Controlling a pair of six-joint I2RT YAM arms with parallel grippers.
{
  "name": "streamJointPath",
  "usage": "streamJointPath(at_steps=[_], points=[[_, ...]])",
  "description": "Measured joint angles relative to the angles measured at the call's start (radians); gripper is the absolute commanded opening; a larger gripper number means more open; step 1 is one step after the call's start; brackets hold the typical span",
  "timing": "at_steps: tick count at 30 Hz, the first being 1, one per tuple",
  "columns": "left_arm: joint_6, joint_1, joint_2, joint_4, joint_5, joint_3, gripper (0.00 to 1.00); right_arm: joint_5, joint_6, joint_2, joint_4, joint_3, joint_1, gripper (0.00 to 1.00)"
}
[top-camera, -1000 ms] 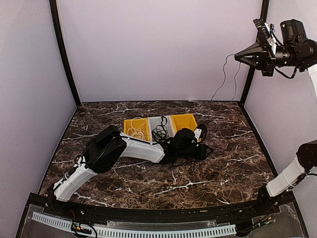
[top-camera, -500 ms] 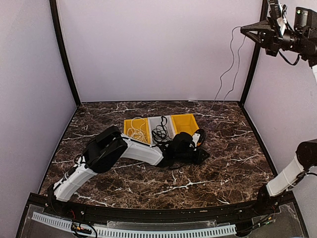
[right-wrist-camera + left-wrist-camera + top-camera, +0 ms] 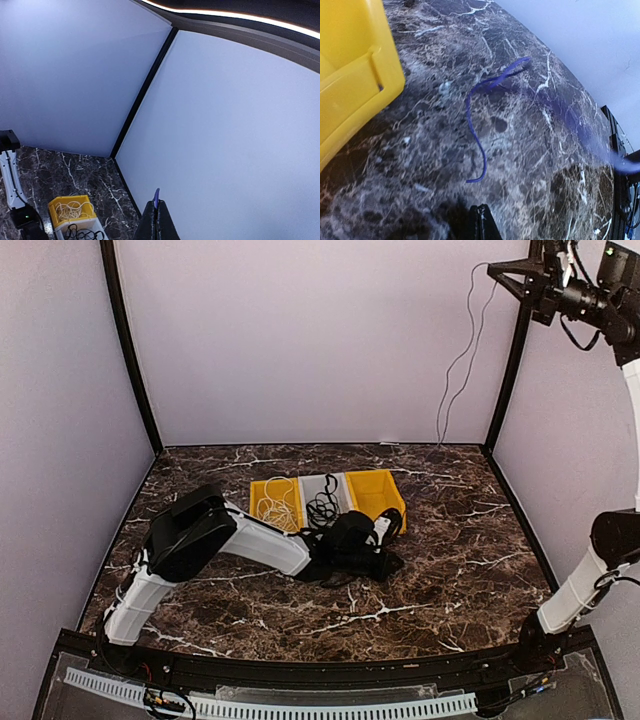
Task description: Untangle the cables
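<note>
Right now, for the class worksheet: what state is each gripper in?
Left gripper: shut, nothing visibly held.
Right gripper: shut on a thin dark cable, up high near the enclosure's corner.

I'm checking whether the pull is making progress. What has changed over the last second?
The right gripper, jaws shut on a thin dark cable, rose toward the top right corner, drawing the cable up the back wall. The left gripper drew back toward its base, off the bins. The bins, the white cable and the black cable stayed put.
</note>
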Motion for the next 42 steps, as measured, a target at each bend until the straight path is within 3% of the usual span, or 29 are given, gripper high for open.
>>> streamJointPath(at_steps=[8,14,17,21,23,29,42], points=[[0.021,0.006,-0.153,-0.174,-0.035,-0.132,0.0,0.08,0.207,0.057,0.296,0.112,-0.15,0.0],[-0.002,0.017,-0.278,-0.197,-0.061,-0.311,0.01,0.089,0.267,0.055,0.396,0.083,-0.185,0.0],[0.003,0.019,-0.316,-0.198,-0.066,-0.359,0.13,0.066,0.268,0.028,0.413,-0.009,-0.185,0.0],[0.025,0.023,-0.331,-0.193,-0.068,-0.356,0.36,0.032,0.267,0.005,0.414,-0.148,-0.185,0.0],[0.04,0.023,-0.342,-0.193,-0.058,-0.343,0.41,0.014,0.266,-0.001,0.411,-0.214,-0.185,0.0],[0.09,0.016,-0.403,-0.153,-0.03,-0.288,0.51,-0.024,0.253,-0.028,0.382,-0.355,-0.184,0.0],[0.166,-0.018,-0.399,0.081,-0.022,-0.189,0.6,-0.077,0.245,-0.139,0.355,-0.392,-0.168,0.0]])
